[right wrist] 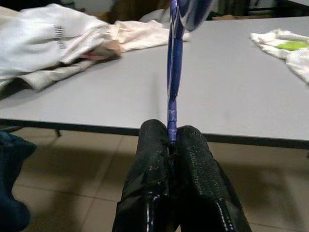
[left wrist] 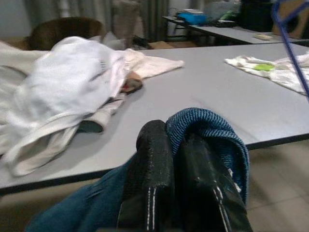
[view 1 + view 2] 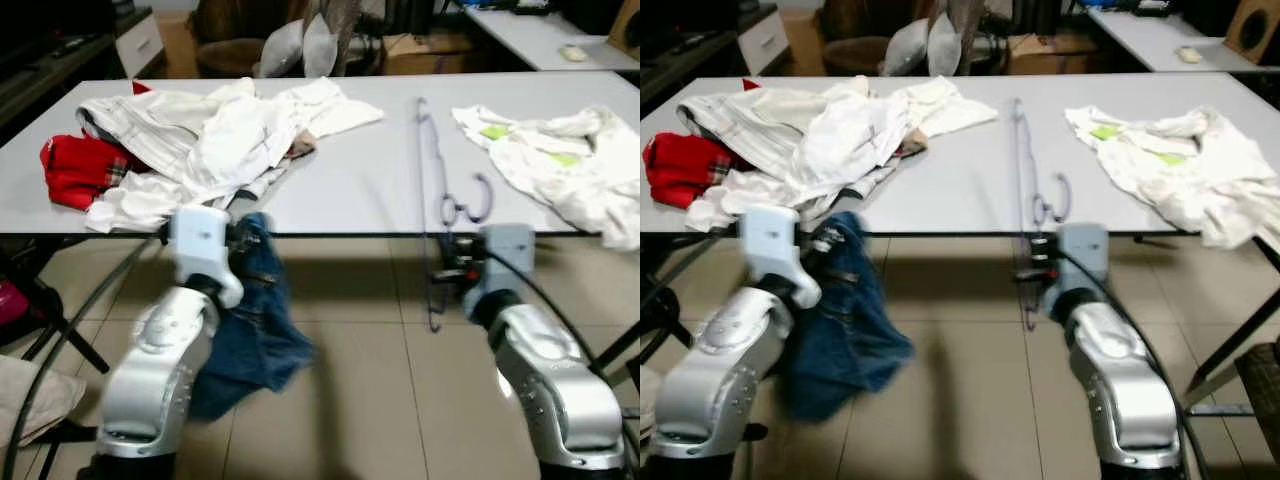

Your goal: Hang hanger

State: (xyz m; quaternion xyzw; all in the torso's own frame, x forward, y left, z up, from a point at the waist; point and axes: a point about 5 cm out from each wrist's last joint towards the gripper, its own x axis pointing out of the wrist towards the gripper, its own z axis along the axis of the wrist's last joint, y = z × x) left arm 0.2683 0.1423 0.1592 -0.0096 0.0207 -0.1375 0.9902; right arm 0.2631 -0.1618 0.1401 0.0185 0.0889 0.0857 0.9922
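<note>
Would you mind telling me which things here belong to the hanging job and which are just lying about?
Part of the job:
- blue hanger, clamped in the right gripper
- dark blue jeans, clamped in the left gripper, hanging below the table edge

Just lying about:
- pile of white clothes
- red garment
- white shirt on the right

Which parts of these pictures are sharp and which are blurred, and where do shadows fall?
Left eye view: the table is evenly lit, its shadow a dark band on the floor; the thin hanger looks faint. Left wrist view: the left gripper and the blue garment are soft, too near. Right wrist view: the right gripper is fairly sharp, and the hanger's top blurs.
</note>
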